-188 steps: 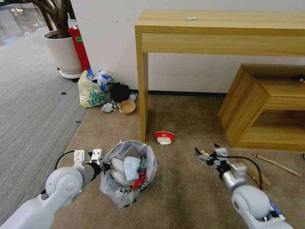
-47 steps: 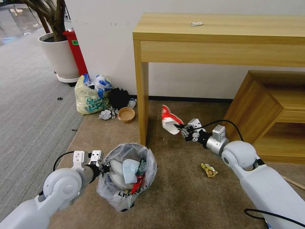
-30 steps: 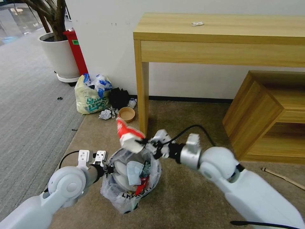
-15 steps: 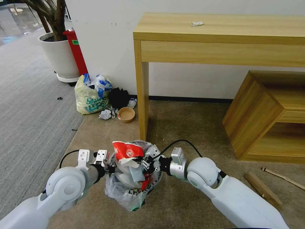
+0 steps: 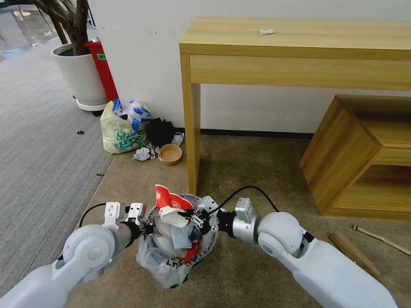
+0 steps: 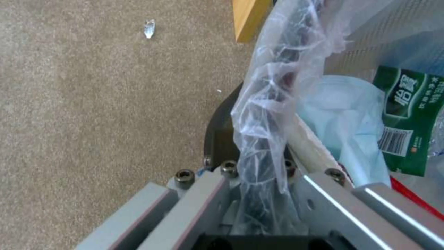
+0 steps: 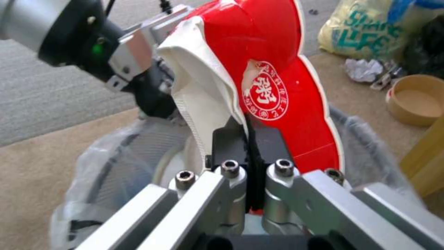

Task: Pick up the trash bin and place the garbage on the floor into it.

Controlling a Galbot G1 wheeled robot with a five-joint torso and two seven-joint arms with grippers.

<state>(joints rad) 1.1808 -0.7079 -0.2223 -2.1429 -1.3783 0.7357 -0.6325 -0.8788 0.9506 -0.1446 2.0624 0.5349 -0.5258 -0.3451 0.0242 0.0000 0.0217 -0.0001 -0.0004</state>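
Change: our right gripper (image 5: 191, 217) has carried the red carton (image 5: 171, 204) over the trash bin (image 5: 175, 252), still pinching it.
Left gripper (image 5: 143, 226): clamped on the bin's rim.
Meaning: we judge release comes next.

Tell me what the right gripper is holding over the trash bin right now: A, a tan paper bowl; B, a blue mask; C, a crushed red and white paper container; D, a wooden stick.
C: the right gripper has its jaws pinched on the crushed red and white paper container, held above the open trash bin, whose rim the left gripper grips.
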